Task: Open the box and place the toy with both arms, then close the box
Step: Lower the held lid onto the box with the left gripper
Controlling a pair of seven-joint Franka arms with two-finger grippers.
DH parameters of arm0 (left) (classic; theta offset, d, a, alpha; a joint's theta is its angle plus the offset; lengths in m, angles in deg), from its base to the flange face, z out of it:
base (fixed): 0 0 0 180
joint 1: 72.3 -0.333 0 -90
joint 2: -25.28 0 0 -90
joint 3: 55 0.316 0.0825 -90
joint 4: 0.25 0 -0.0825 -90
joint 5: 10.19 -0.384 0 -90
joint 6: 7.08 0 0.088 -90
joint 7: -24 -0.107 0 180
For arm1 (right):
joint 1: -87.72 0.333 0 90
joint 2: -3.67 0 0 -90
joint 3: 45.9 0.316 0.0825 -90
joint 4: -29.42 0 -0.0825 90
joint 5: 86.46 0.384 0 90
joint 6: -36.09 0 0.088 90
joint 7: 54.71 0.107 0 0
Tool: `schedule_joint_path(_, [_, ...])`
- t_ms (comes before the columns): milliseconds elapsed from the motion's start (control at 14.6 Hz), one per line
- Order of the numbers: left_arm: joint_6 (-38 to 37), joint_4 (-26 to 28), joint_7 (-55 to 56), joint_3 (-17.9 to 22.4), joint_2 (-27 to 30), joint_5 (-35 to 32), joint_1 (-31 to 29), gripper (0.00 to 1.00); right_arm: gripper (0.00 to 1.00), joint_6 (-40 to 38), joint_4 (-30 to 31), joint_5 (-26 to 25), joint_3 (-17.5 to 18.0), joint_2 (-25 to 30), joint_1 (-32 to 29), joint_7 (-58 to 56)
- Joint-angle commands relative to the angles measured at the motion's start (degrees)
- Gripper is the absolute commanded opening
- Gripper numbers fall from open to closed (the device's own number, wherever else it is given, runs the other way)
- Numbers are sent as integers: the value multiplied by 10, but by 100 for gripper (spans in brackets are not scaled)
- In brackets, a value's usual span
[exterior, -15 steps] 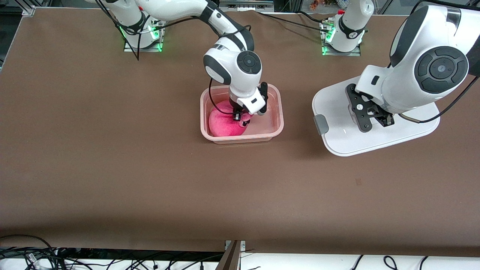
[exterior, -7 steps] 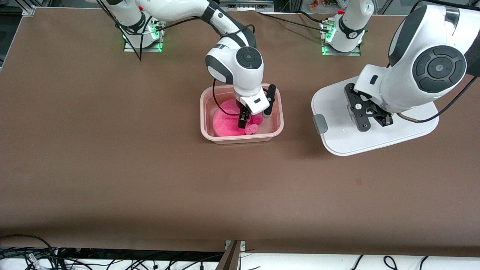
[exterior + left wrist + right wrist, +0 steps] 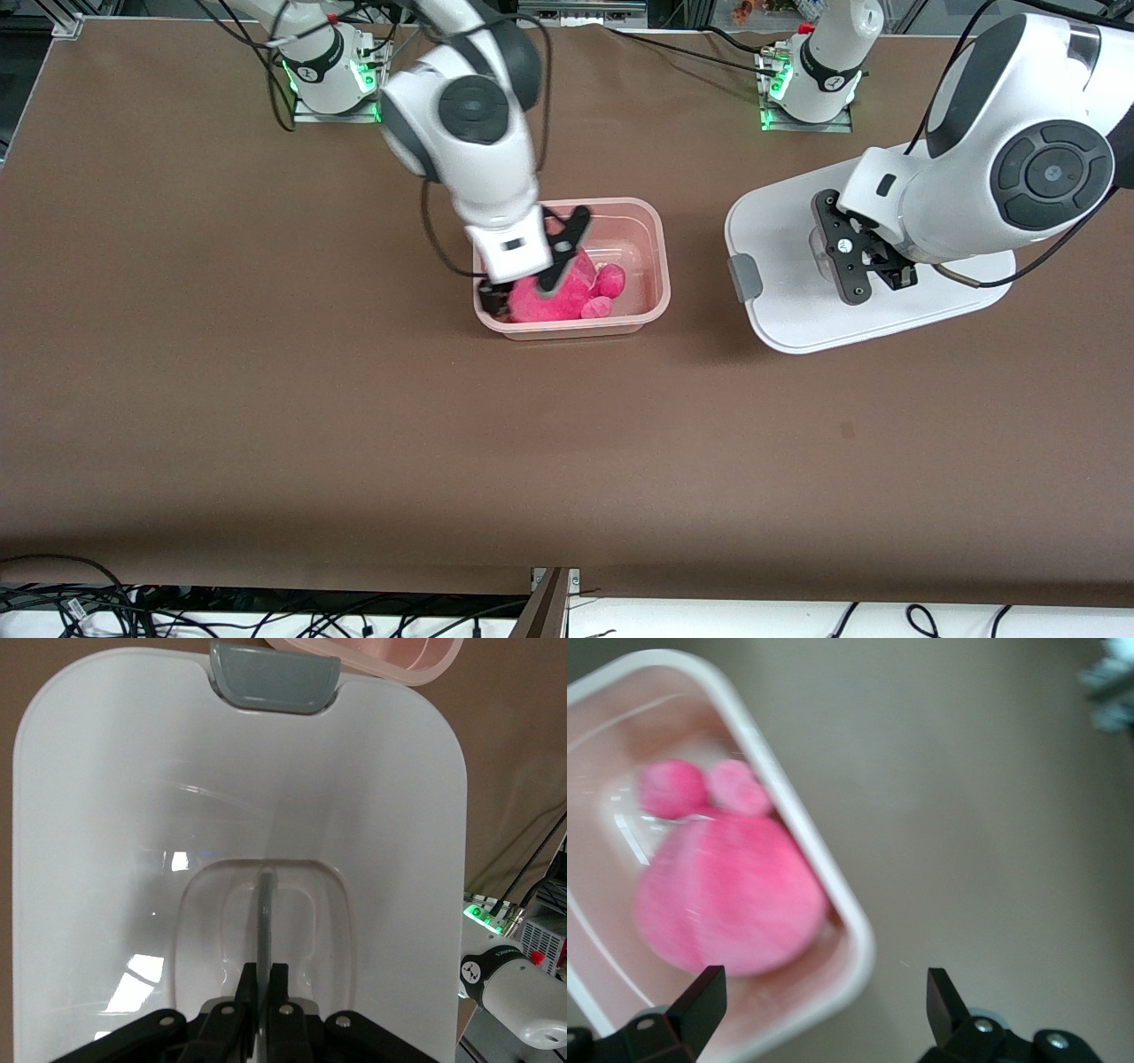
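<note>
The pink translucent box (image 3: 657,232) stands open at mid-table. The hot-pink toy (image 3: 556,299) lies inside it, at the end toward the right arm; it also shows in the right wrist view (image 3: 726,895) inside the box's rim (image 3: 799,828). My right gripper (image 3: 529,276) is open and empty above that end of the box, over the toy; in its own view the gripper (image 3: 824,997) straddles the rim. My left gripper (image 3: 873,268) is shut on the clear centre handle (image 3: 265,904) of the white lid (image 3: 788,301) and holds it over the table beside the box.
A grey clip (image 3: 742,276) sits on the lid's edge facing the box, also seen in the left wrist view (image 3: 273,678). Bare brown table lies all around. Cables hang past the table's edge nearest the front camera.
My right gripper let go of the toy, rose and swung toward the right arm's end of the box. The toy now lies loose in the box. The lid shifted slightly toward the box.
</note>
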Motion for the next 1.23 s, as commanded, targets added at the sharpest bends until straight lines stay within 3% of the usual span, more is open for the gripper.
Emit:
schedule_joint_path(0, [-2,6,-18,-6,-18,31,14,0,100,-52,14,46,7,59,-71,1])
schedule_joint_path(137, [20,9,-5,-10,-46,59,56,0,100,-89,16,78,-36,96,-97,-1])
schedule_joint_path(274, [85,8,3,-10,-81,78,106,0,100,-145,17,120,-104,135,-98,7])
schedule_joint_path(547, [224,8,19,-10,-129,101,194,0,100,-229,28,131,-189,194,-98,53])
schedule_joint_path(889, [312,8,122,-6,-152,90,273,0,100,-236,120,127,-209,275,-122,134])
schedule_joint_path(1162, [333,13,152,-5,-164,89,274,0,100,-235,116,126,-224,271,-126,143])
